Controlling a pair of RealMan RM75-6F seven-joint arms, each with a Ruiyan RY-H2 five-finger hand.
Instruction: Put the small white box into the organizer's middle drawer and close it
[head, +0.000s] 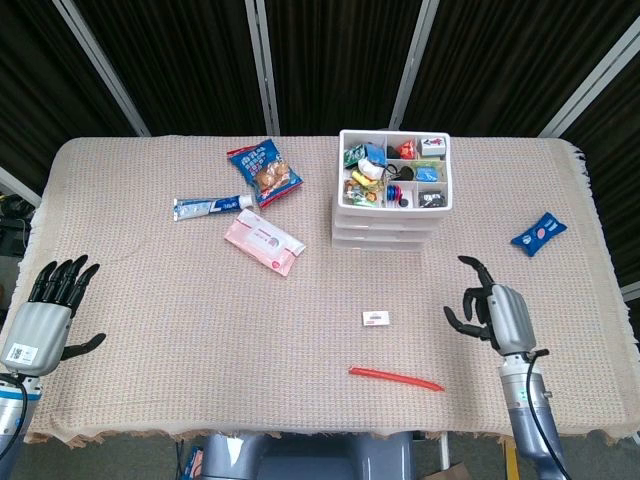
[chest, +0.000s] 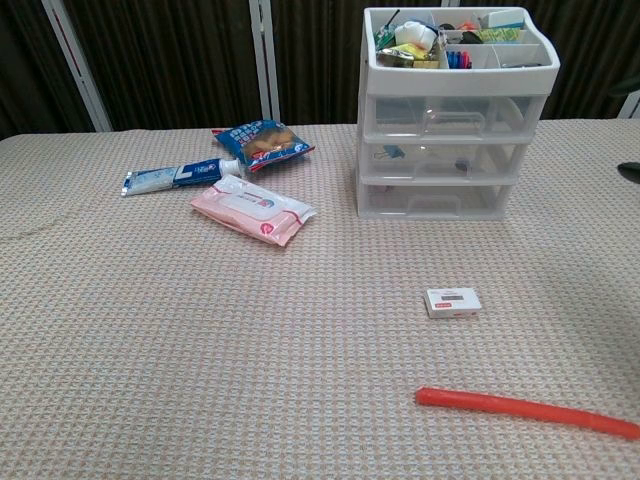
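Both hands hold nothing, left fingers spread, right fingers half curled: right hand (head: 492, 312) right of the box (head: 377, 318), likely approaching; left hand (head: 45, 318) idle.

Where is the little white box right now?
In the head view the small white box lies flat on the table, in front of the organizer and just behind the red stick, left of the right robot hand.

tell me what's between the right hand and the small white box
Nothing: in the head view only bare woven tablecloth lies between the right hand and the small white box. The red stick lies nearer the table's front edge.
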